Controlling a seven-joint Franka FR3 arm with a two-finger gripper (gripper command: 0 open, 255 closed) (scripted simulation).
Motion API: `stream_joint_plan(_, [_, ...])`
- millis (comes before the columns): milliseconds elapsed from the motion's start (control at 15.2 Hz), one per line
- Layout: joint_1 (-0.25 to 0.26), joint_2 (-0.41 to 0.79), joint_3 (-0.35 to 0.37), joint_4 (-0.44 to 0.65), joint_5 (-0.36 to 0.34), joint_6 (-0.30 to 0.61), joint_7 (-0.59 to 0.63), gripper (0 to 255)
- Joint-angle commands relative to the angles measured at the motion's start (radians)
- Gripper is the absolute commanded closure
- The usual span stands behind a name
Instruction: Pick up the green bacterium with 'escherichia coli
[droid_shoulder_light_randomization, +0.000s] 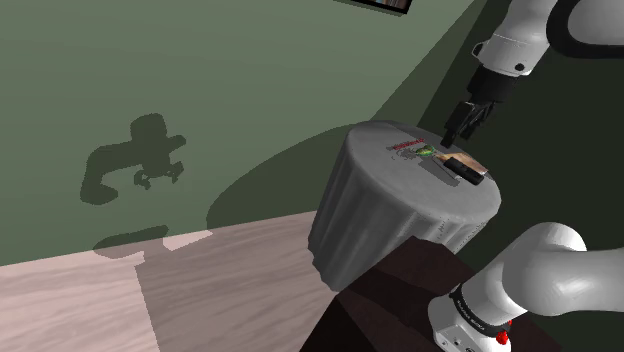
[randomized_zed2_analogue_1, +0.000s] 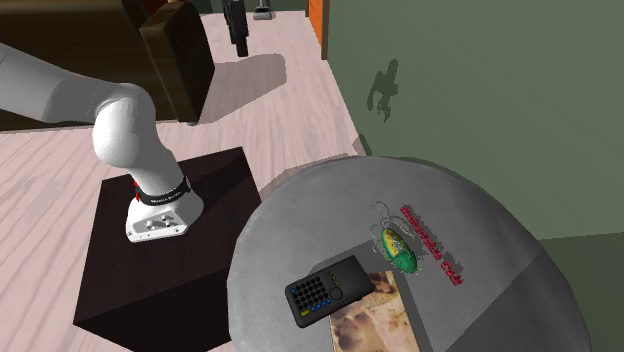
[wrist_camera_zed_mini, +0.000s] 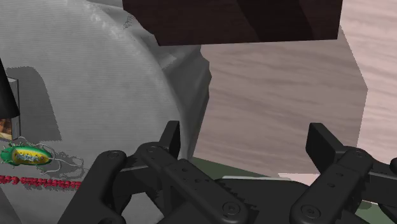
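Bacterium (randomized_zed2_analogue_1: 398, 247), green, is lying just beside the calculator (randomized_zed2_analogue_1: 328, 290), apart from it. Your gripper (droid_shoulder_light_randomization: 462, 128) is hovering well away from the calculator, touching nothing, with its fingers (wrist_camera_zed_mini: 170, 137) standing wide apart.

So everything sits on a round table (randomized_zed2_analogue_1: 300, 225) draped in a plain grey cloth that hangs down the sides in folds, and the table itself stands on a pale wood-plank floor (randomized_zed2_analogue_1: 280, 110). On top there's a small green bacterium (randomized_zed2_analogue_1: 402, 247) with thin wispy threads sticking out of it, and a line of red lettering (randomized_zed2_analogue_1: 432, 243) runs just beside it on the cloth. Near those lies a black calculator-looking device (randomized_zed2_analogue_1: 328, 289) with a grid of buttons, overlapping one end of a flat brownish picture card (randomized_zed2_analogue_1: 372, 312).
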Motion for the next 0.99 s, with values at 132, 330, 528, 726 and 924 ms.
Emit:
stream_joint_plan(132, [-0.007, 0.014, -0.049, -0.012, -0.033, 0.019, -0.064, 0])
stream_joint_plan(330, [-0.018, 0.046, -0.123, -0.020, -0.080, 0.051, -0.159, 0])
stream_joint_plan(528, [-0.028, 0.093, -0.195, -0.016, -0.124, 0.087, -0.252, 0])
stream_joint_plan(726, [-0.036, 0.154, -0.267, 0.001, -0.161, 0.125, -0.345, 0])
stream_joint_plan(924, [-0.041, 0.227, -0.336, 0.029, -0.188, 0.165, -0.439, 0])
